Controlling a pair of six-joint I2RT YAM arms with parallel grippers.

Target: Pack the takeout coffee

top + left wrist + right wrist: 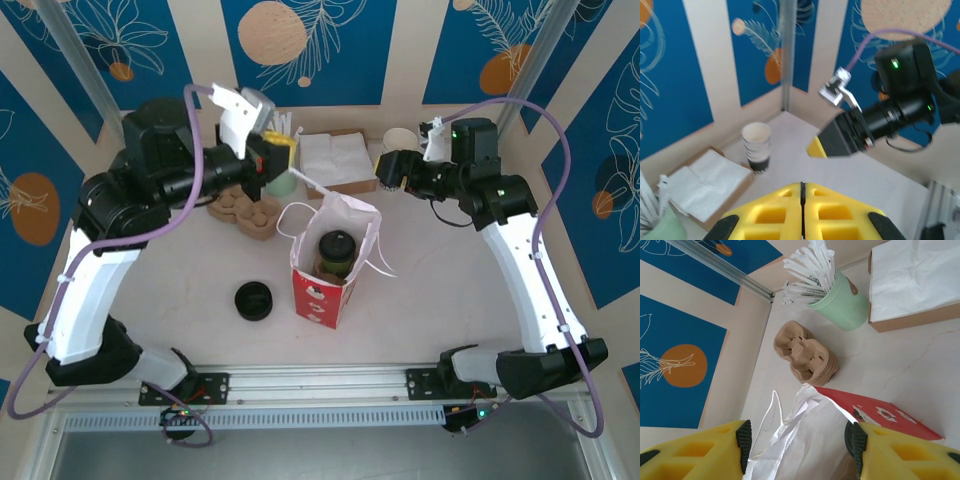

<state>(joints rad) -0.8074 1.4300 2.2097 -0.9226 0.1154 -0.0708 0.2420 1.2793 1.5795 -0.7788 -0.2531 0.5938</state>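
From above, the takeout coffee (335, 250), round black lid up, stands inside a red-and-white paper bag (318, 295) at mid-bench (450, 285). A low stack of black lids (254, 301) sits near its left, with moulded pulp cup carriers (250, 212) behind.

Left wrist: the left end effector (801, 210) presses its yellow fingers together, and stacked white cups (756, 146) stand beyond.

Right wrist: the right end effector (800, 440) is spread wide over the bag's crinkled white rim.

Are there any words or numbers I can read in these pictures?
No text reads clearly.
Straw wrappers in the green cup: dark print, too small to read.
Paper bag, red side: white marks, too blurred to read.
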